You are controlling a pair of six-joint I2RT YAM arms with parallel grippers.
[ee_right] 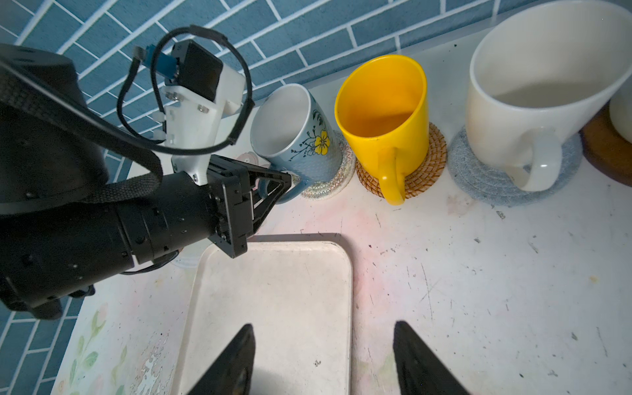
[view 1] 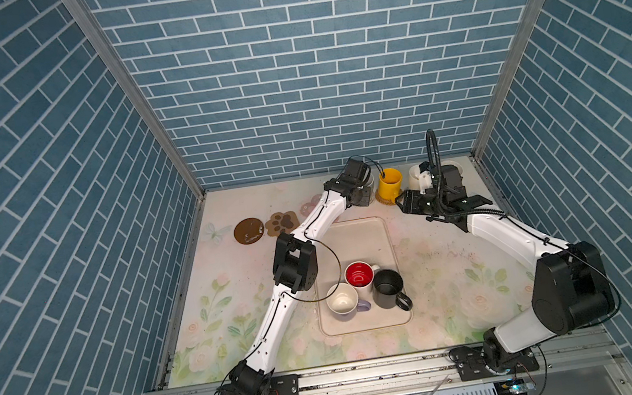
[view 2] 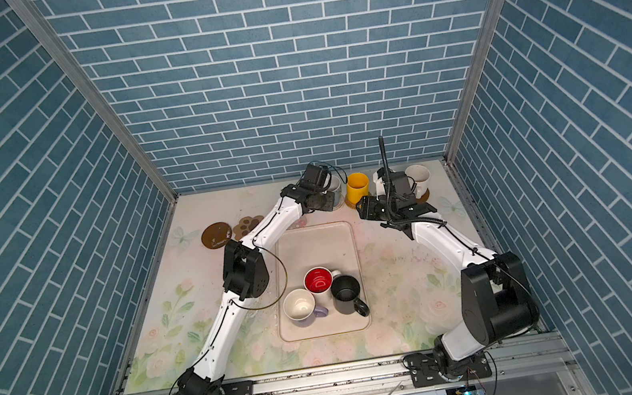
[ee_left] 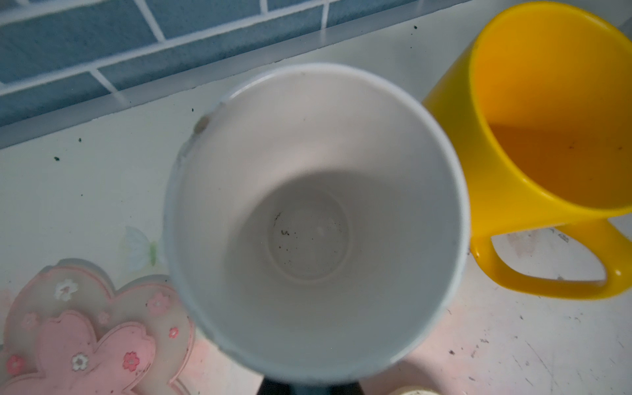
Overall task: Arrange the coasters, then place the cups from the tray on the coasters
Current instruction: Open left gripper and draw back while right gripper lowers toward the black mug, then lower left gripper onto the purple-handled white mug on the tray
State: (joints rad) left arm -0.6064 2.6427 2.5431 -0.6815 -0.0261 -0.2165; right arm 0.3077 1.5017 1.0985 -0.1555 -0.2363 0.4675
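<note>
Currently, the step in hand appears to be setting down the light blue floral mug (ee_right: 294,136). It stands on the pale patterned round coaster (ee_right: 337,178) at the back of the counter (ee_right: 478,273), just beside the yellow mug (ee_right: 383,113) on its rattan coaster (ee_right: 432,164). My left claw (ee_right: 284,184) is at the blue mug's handle; I cannot tell whether it is clamped there or merely around it. My right claw (ee_right: 325,359) stands wide and empty over the edge of the cream tray (ee_right: 273,301).

Recommendation: part the left jaws fully, then back out straight along the line of the handle. That way neither finger should hook it and drag the mug off its coaster or against the yellow mug.

The black mug (view 1: 388,287) and two others wait on the tray. The pink flower coaster (ee_left: 85,335), paw coaster (view 1: 282,222) and a brown disc (view 1: 248,230) are vacant.
</note>
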